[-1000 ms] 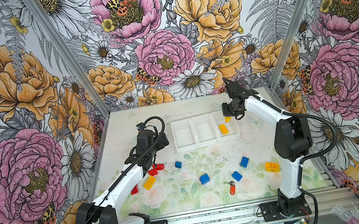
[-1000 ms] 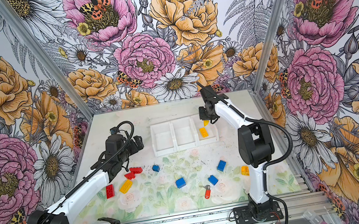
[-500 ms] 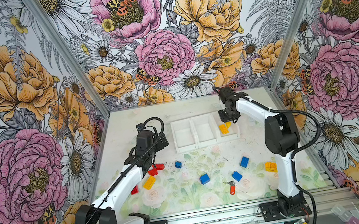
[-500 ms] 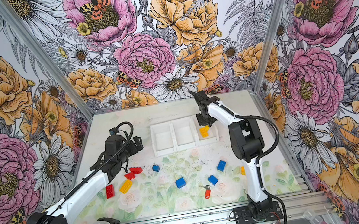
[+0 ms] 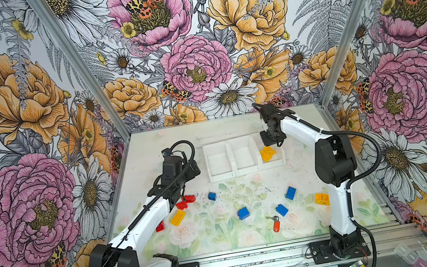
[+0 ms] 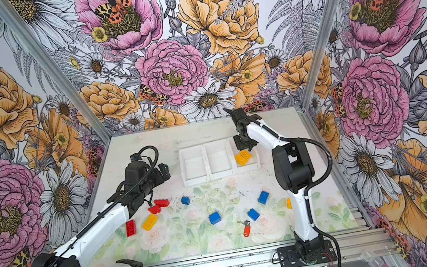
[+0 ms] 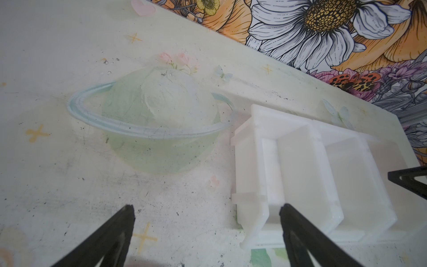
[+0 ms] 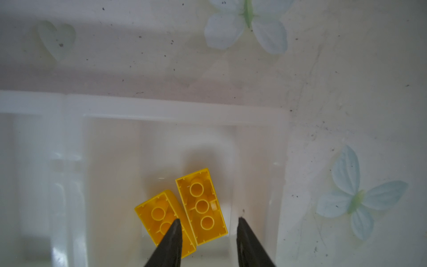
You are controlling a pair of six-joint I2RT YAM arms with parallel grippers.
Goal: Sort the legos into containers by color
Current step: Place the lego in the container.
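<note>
Two yellow legos (image 8: 201, 205) in the end bin (image 8: 184, 115) of the containers (image 5: 245, 169); right pincer (image 8: 208, 219) just let go.

Both lying studs-down, side by side and touching, in the bin nearest the right arm. One second ago only one there, the other carried at the jaws; now jaws parted, a gap showing beside the nearer brick, nothing pinched. Judged: second yellow delivered, arm free to fetch again. Other two bins empty. Left pincer (image 7: 206, 208) spread wide, empty, hovering near the opposite end of the row. Loose legos (image 5: 243, 213) left on the table (image 5: 224, 243): red, blue and yellow, well apart from the bins. Orange key tag (image 5: 276, 224) among them, not for sorting.
</note>
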